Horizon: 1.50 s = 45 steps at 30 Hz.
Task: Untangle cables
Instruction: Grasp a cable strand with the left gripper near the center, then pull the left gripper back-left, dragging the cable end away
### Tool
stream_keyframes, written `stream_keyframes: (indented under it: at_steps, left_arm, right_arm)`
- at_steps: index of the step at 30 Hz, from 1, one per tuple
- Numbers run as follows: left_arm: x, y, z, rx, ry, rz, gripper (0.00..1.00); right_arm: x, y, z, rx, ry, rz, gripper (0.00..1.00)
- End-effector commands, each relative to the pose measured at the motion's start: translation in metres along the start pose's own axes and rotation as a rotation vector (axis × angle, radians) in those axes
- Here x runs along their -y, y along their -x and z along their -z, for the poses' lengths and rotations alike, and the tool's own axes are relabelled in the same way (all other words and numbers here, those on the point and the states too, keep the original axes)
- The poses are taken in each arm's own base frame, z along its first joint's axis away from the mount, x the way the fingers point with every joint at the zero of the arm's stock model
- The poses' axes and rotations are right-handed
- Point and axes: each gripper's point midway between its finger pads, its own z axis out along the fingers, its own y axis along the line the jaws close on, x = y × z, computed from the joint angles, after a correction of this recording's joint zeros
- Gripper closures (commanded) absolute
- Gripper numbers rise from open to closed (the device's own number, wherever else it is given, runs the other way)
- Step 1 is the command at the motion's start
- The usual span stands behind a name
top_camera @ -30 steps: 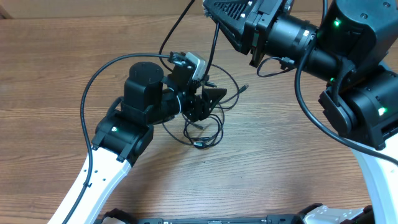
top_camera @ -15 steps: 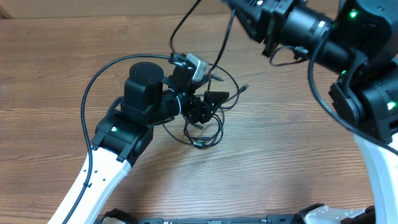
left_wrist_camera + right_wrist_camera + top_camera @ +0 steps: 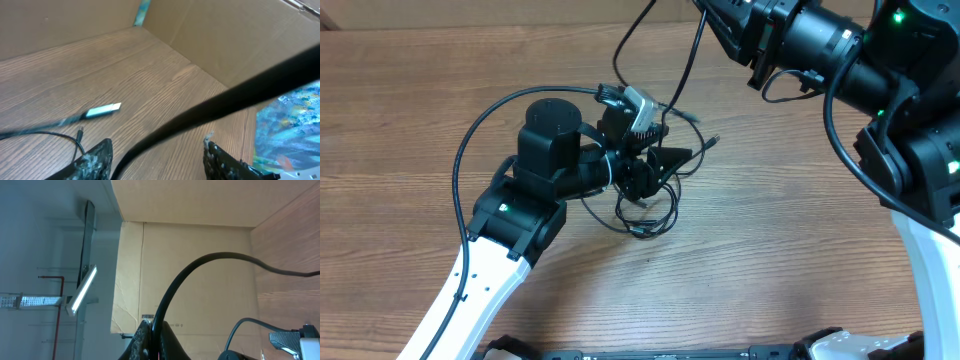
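The untangling is judged to be under way and far from done; most of the cables (image 3: 645, 210) lie as a loose knot of overlapping loops on the desk (image 3: 410, 120), well below the left claw (image 3: 655, 168) and spreading from under it toward the robot's own side. One raised cable (image 3: 688, 65) is seen running out of that knot, up and away from the left claw, to the right claw (image 3: 154, 345), which is held well apart from the left claw on its far side; in the right wrist view the right claw is seen closed tight, the raised cable pinched between its tips and arching off. The left claw is held partly open; a blurred black cord (image 3: 215, 107) is seen crossing the gap between its fingers (image 3: 95, 160); which cord it is cannot be told, and no pinch on it is shown, so nothing is taken to be held. A plug (image 3: 105, 110) with a pale tip lies free on the desk just beyond the left claw. What is left, by this judgement: the raised cable is not yet pulled clear of the knot; the other loops are not yet separated and laid apart.
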Motion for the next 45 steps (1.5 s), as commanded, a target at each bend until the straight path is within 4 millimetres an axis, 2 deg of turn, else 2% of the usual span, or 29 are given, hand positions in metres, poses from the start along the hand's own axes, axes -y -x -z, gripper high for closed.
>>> stream_keyframes:
  at_steps: [1, 5, 7, 11, 13, 14, 22, 26, 29, 32, 35, 36, 37, 39, 41, 43, 45]
  left_arm:
    - [0.011, 0.004, 0.002, 0.005, -0.053, -0.009, 0.46]
    - [0.011, 0.004, 0.002, 0.005, -0.053, -0.008, 0.51]
    - [0.011, 0.004, 0.002, 0.004, -0.052, -0.008, 0.57]
    - [0.011, 0.003, 0.002, -0.001, -0.052, -0.004, 0.76]
    - [0.011, 0.002, 0.002, -0.003, -0.051, -0.001, 0.92]
    - [0.011, 0.002, 0.002, -0.004, -0.051, 0.000, 0.96]
    - [0.011, 0.002, 0.002, -0.004, -0.053, 0.014, 0.96]
    - [0.021, 0.005, 0.004, -0.001, -0.102, 0.049, 0.96]
    - [0.025, 0.010, 0.010, 0.015, -0.103, 0.137, 0.96]
    - [0.032, 0.018, 0.017, 0.038, -0.112, 0.226, 0.96]
    - [0.041, 0.029, 0.028, 0.080, -0.121, 0.290, 0.96]
    - [0.043, 0.034, 0.033, 0.103, -0.110, 0.327, 0.96]
    - [0.043, 0.037, 0.037, 0.117, -0.101, 0.345, 0.96]
    - [0.047, 0.044, 0.047, 0.157, -0.085, 0.384, 0.96]
    - [0.047, 0.049, 0.054, 0.187, -0.073, 0.459, 0.96]
    - [0.043, 0.055, 0.060, 0.227, -0.046, 0.555, 0.96]
    - [0.040, 0.060, 0.065, 0.267, -0.026, 0.618, 0.96]
  right_arm:
    - [-0.007, -0.003, 0.004, -0.009, 0.018, 0.008, 0.96]
    - [-0.007, -0.003, 0.004, -0.009, 0.017, 0.008, 0.96]
    - [-0.007, -0.003, 0.004, -0.009, 0.017, 0.011, 0.96]
    - [-0.006, 0.002, 0.006, 0.008, 0.014, 0.010, 0.96]
    - [-0.006, 0.009, 0.008, 0.026, 0.013, 0.010, 0.96]
    - [-0.006, 0.012, 0.009, 0.033, 0.013, 0.010, 0.96]
    - [0.009, 0.017, 0.012, 0.043, -0.041, 0.002, 0.96]
    - [0.019, 0.023, 0.014, 0.072, -0.083, 0.021, 0.96]
    - [0.034, 0.050, 0.023, 0.191, -0.155, 0.098, 0.94]
    - [0.061, 0.078, 0.041, 0.325, -0.275, 0.091, 0.90]
    - [0.089, 0.104, 0.065, 0.458, -0.420, 0.114, 0.90]
    - [0.102, 0.115, 0.079, 0.520, -0.501, 0.131, 0.90]
    - [0.108, 0.118, 0.085, 0.543, -0.541, 0.144, 0.88]
    - [0.126, 0.121, 0.098, 0.554, -0.656, 0.207, 0.70]
    - [0.136, 0.122, 0.103, 0.542, -0.723, 0.253, 0.44]
    - [0.146, 0.120, 0.105, 0.500, -0.779, 0.300, 0.25]
    - [0.158, 0.116, 0.108, 0.455, -0.840, 0.326, 0.20]
